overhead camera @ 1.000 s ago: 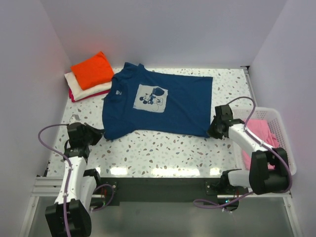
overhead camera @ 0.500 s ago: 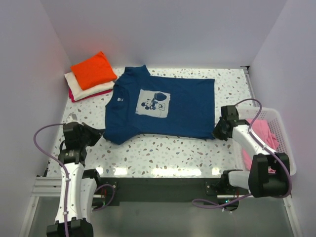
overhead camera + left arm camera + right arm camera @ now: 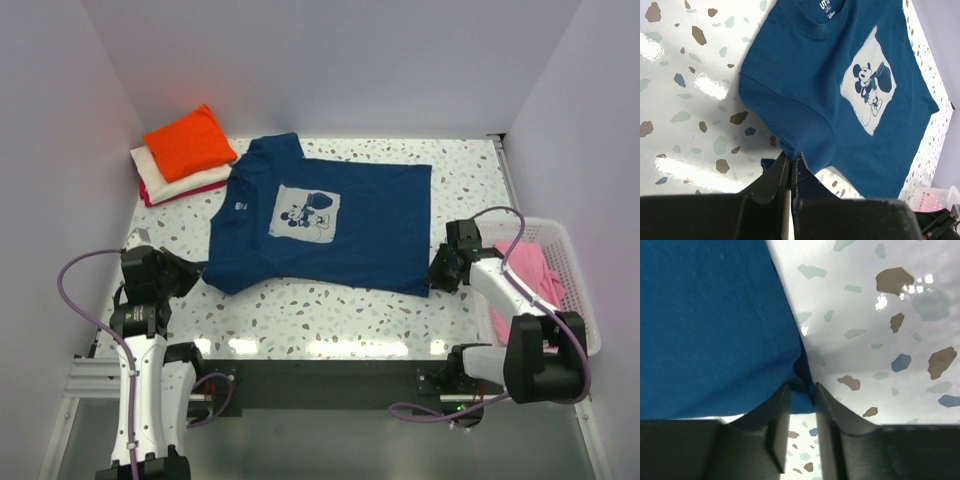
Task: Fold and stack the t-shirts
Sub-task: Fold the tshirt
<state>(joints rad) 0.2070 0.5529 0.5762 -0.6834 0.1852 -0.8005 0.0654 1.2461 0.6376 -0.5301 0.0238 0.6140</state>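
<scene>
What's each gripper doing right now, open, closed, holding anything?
Left gripper: closed, pinching the sleeve edge of the navy t-shirt.
Right gripper: open, fingers parted around that shirt's hem corner, not clamping it.

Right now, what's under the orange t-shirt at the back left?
A folded cream t-shirt, then a magenta t-shirt showing only its edge. The orange t-shirt covers their tops; anything between is hidden.

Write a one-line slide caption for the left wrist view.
Left gripper pinches the sleeve edge of a navy t-shirt lying print-up on the speckled table.
</scene>
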